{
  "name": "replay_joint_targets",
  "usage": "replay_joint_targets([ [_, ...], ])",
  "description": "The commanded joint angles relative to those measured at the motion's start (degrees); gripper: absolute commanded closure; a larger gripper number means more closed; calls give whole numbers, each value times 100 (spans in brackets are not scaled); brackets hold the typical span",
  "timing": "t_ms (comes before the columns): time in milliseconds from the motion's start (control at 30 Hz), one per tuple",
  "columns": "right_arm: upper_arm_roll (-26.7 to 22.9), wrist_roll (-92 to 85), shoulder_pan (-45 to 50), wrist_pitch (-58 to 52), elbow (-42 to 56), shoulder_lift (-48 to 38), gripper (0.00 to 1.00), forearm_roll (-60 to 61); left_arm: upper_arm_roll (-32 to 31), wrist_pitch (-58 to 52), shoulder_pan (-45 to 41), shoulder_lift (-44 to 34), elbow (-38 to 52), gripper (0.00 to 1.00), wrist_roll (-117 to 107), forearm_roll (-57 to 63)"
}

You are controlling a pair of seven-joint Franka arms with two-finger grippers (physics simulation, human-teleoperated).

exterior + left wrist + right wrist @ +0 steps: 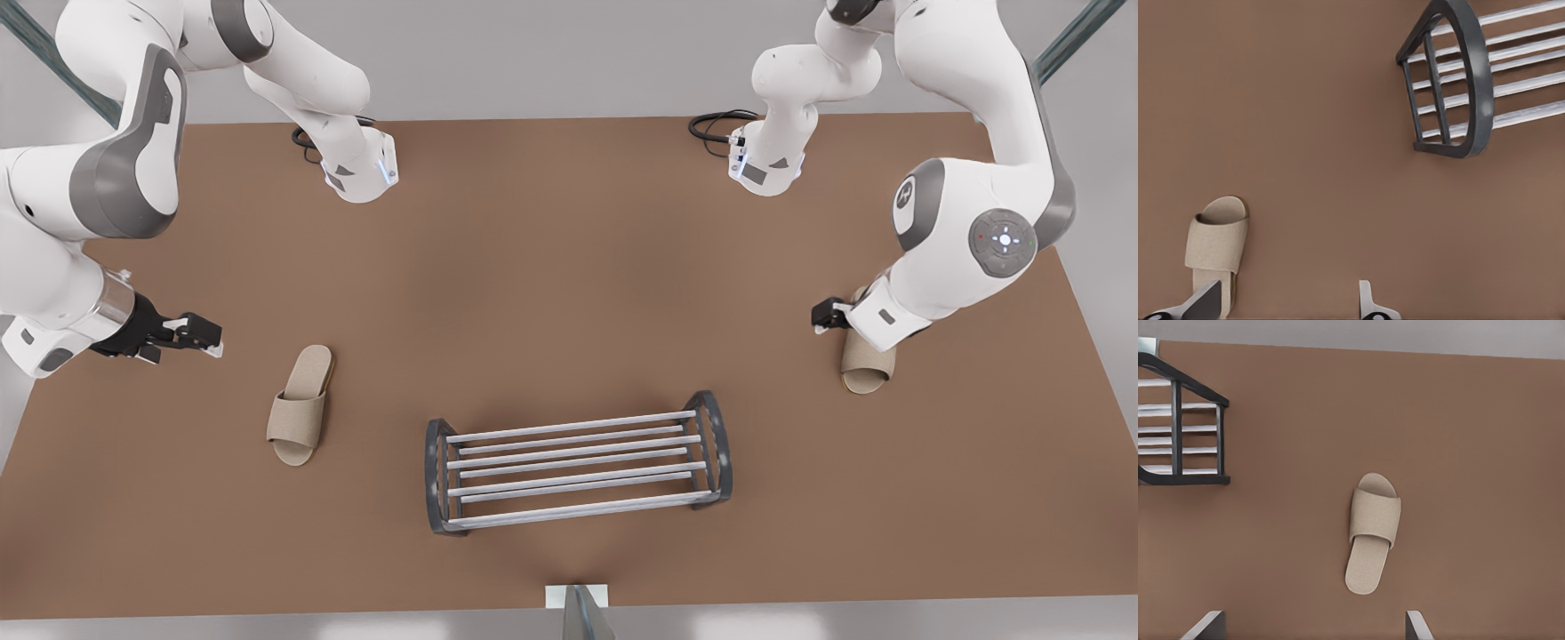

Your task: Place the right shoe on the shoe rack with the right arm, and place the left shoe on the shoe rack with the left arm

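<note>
My right gripper (200, 338) (1311, 630) hangs over the brown table (569, 267) at the front view's left, fingers spread wide and holding nothing; the right shoe (302, 404) (1373, 532) lies flat on the table ahead of it, apart from my fingers, with bare tabletop between us. My left gripper (827, 313) (1288, 313) sits low at the front view's right, jaws likewise parted and empty; the left shoe (864, 369) (1217, 243) lies just beside it, partly covered by my wrist in the front view, and I cannot tell whether a fingertip touches it. The shoe rack (578, 462) (1475, 73) (1178, 427) stands between the two slippers, nearer the table's camera-side edge, its silver bars bare; black cables (720, 120) coil at my bases; a round grey cap with small lights (1005, 240) marks my left arm's joint.
</note>
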Motion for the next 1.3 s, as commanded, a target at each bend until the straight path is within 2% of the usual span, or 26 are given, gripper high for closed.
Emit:
replay_joint_targets([
  [0, 4, -41, 47, 21, 10, -6, 0, 3, 4, -241, -16, -2, 36, 0, -428, 15],
  [100, 4, -32, 82, 21, 10, -6, 0, 3, -5, -671, 36, -46, 160, 0, -833, -2],
  [133, 4, -32, 82, 21, 1, 3, 0, 3, -22, -593, 502, -248, -42, 0, 18, -2],
  [167, -5, -67, 73, 21, 19, 81, 0, 12, -22, 70, 729, -694, -715, 0, 353, 7],
  [200, 39, -76, 82, 21, 10, 161, 0, 21, -13, 2155, 871, -1557, -2422, 0, 741, 24],
  [267, 13, -85, -285, 12, 36, 634, 0, 1055, -13, 4684, 924, -2374, -4380, 0, 741, 24],
  [300, 39, -155, -1040, -5, 1, 863, 0, 2162, -13, 5941, 1108, -2551, -5260, 0, 758, 24],
  [333, 83, -252, -930, 56, 45, 750, 0, 1685, -13, 7544, 1232, -2376, -5887, 0, 881, 33],
  [367, 83, -191, -244, 214, 27, 574, 0, 559, -13, 8914, 1416, -2042, -6326, 0, 916, 33],
  [400, 39, -155, 170, 232, 45, 600, 0, 39, -13, 9979, 1574, -1707, -6722, 0, 1284, 33],
  [467, 48, 714, 266, 249, 63, 591, 0, -5, -13, 10762, 1812, -1522, -7091, 0, 1831, 42],
  [500, 65, 1653, 556, 600, 45, 609, 0, -347, -13, 10762, 1943, -1610, -7223, 0, 1839, 155],
  [533, 22, 2428, 776, 847, 19, 767, 0, -480, -13, 10762, 2522, -1584, -7223, 0, 1848, 1121],
  [600, 39, 2508, 776, 1848, -411, 469, 0, -1077, -13, 10762, 2972, -1514, -7223, 0, 1831, 1773],
  [633, 57, 2516, 671, 3129, -1376, -40, 0, -1218, -13, 10762, 3164, -1365, -7223, 0, 1831, 2071],
  [667, 65, 2508, 206, 5256, -2915, -708, 0, -1218, -22, 10771, 3622, -1268, -7206, 0, 1831, 2871],
  [700, 65, 2429, -146, 6533, -3734, -973, 0, -1218, -22, 10771, 3780, -1180, -7206, 0, 1822, 3109],
  [767, 83, 2727, -234, 6490, -4005, -1271, 0, -1166, -57, 10771, 4132, -758, -7144, 0, 1787, 3593],
  [800, 109, 2710, -331, 6621, -4682, -1868, 0, -1166, -66, 10771, 4185, -565, -7048, 0, 1778, 3671],
  [867, 109, 2253, -761, 9265, -6739, -2634, 0, -1174, -232, 10771, 4623, 156, -6634, 0, 1769, 4041],
  [900, 109, 2025, -858, 10057, -7275, -2678, 0, -1183, -873, 10771, 5299, 402, -6626, 0, 1769, 4049],
  [933, 109, 1779, -893, 10251, -7610, -2713, 0, -1192, -1787, 10771, 6301, 858, -6476, 0, 1769, 4251],
  [967, 109, 1287, -1130, 10488, -7891, -2661, 0, -1192, -1982, 10771, 6505, 1026, -6327, 0, 1769, 4331],
  [1000, 109, 917, -1289, 10603, -8041, -2599, 0, -1201, -1991, 10771, 6558, 1009, -6309, 0, 1769, 4366],
  [1067, 109, 671, -1491, 11614, -8445, -2168, 0, -1218, -2026, 10771, 6786, 1000, -6283, 0, 1778, 4568],
  [1267, 109, 425, -1509, 11623, -8410, -1571, 0, -1262, -2228, 10771, 7419, 1070, -6204, 1, 1769, 5069],
])
